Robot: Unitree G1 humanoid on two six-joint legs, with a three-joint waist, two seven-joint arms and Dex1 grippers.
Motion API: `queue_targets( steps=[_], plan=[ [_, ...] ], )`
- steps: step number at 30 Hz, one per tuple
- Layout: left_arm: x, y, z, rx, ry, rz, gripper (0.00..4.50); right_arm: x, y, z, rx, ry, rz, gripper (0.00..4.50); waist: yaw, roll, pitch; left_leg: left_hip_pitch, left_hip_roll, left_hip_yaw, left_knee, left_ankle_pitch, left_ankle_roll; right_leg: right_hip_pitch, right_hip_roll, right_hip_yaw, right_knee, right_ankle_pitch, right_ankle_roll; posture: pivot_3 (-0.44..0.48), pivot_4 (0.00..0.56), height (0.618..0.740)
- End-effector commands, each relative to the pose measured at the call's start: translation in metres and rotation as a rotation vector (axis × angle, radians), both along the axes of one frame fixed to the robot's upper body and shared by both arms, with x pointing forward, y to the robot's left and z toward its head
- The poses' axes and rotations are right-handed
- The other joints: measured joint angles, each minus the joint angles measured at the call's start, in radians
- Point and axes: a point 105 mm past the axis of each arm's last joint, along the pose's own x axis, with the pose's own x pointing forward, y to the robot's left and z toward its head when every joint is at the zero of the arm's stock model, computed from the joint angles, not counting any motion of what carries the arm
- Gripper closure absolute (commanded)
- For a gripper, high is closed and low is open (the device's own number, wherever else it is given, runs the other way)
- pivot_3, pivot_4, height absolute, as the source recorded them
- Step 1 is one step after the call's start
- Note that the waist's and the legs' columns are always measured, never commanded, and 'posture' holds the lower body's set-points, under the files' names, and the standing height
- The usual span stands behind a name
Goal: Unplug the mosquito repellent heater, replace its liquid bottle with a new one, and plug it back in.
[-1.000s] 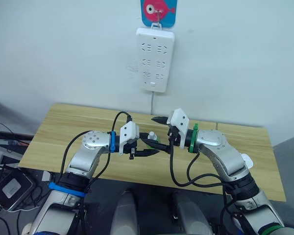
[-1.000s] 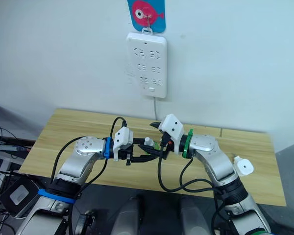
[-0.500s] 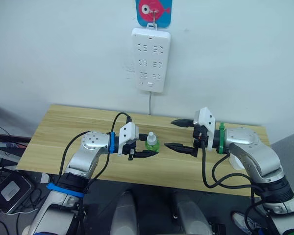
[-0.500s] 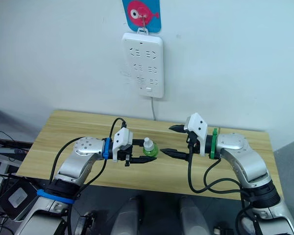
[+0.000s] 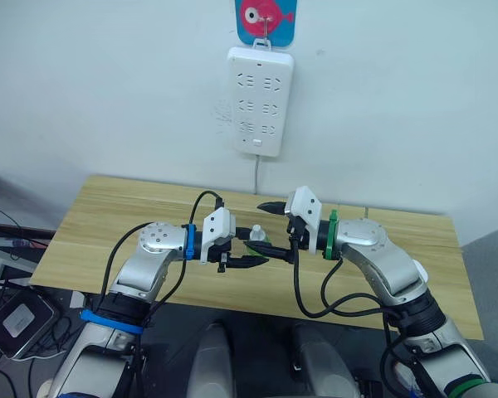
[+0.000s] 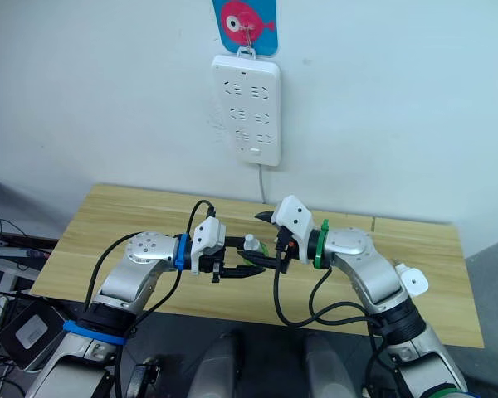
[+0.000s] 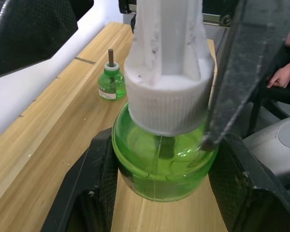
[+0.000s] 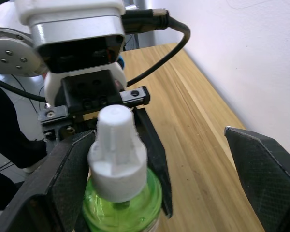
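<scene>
A pale wood-grain worktop (image 5: pixel 116 224) stands against a white wall. The left hand (image 5: pixel 245 253) clamps a round, translucent green bottle with ribbed white cap (image 7: pixel 165 121). The right hand (image 5: pixel 267 222) spreads wide around its cap.

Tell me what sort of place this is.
Probably an indoor lab or test room: a wooden table against a plain white wall, a white power strip hung under a fish picture, and loose cables on the floor.

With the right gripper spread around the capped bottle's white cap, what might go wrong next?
1. The left gripper grips only the round green body of the new bottle; twisting the cap may spin the bottle in the grip.
2. The right gripper stands open and looks off-centre on the cap; closing could push the bottle askew.
3. The old bottle stands uncapped on the table; a stray sweep might topple it.
</scene>
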Motion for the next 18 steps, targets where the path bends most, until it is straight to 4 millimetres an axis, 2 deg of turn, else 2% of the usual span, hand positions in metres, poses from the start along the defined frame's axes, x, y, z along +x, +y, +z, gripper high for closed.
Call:
queue_targets(
  steps=[1, 4, 7, 12, 14, 18],
  plan=[
    [-0.003, -0.003, 0.006, -0.008, -0.028, -0.017, 2.25, 0.005, -0.016, 0.011, 0.013, -0.038, -0.032, 0.05, 0.0, 0.0, 0.0, 0.0, 0.0, 0.0, 0.0, 0.0, 0.0, 0.0, 0.0, 0.0, 0.0, 0.0, 0.0, -0.001, 0.251, 0.74],
    [-0.003, -0.003, 0.007, -0.008, -0.029, -0.016, 2.25, 0.008, -0.039, 0.013, -0.011, -0.023, -0.064, 0.05, 0.001, 0.0, 0.0, 0.0, 0.0, 0.0, 0.0, 0.0, 0.0, 0.0, 0.0, 0.0, 0.0, 0.0, 0.0, -0.002, 0.254, 0.74],
    [-0.002, -0.002, 0.006, -0.005, -0.029, -0.014, 2.25, -0.003, -0.061, 0.013, -0.055, 0.02, -0.027, 0.05, 0.005, 0.0, 0.0, 0.0, 0.0, 0.0, 0.001, 0.0, 0.0, 0.0, 0.0, 0.0, 0.0, 0.0, 0.0, -0.01, 0.256, 0.74],
    [-0.002, -0.001, 0.006, -0.002, -0.028, -0.017, 2.25, -0.018, -0.066, 0.016, -0.07, 0.072, 0.044, 0.05, -0.008, 0.0, 0.0, 0.001, 0.0, 0.0, 0.0, 0.0, 0.0, 0.0, 0.0, 0.0, 0.0, 0.0, 0.0, -0.021, 0.256, 0.74],
    [-0.001, -0.003, 0.007, -0.004, -0.03, -0.02, 2.25, -0.021, -0.061, 0.023, -0.014, 0.099, 0.064, 0.42, -0.014, 0.0, 0.0, 0.0, 0.001, 0.0, 0.0, 0.0, 0.0, 0.0, 0.002, 0.0, 0.0, 0.0, 0.0, -0.021, 0.256, 0.74],
    [0.0, -0.004, 0.008, -0.003, -0.032, -0.025, 2.25, -0.025, -0.039, 0.037, 0.052, 0.108, 0.107, 1.64, -0.02, 0.0, 0.0, 0.0, 0.001, 0.0, 0.0, 0.0, 0.0, 0.0, 0.002, 0.001, 0.0, 0.0, 0.0, -0.02, 0.255, 0.74]
  ],
)
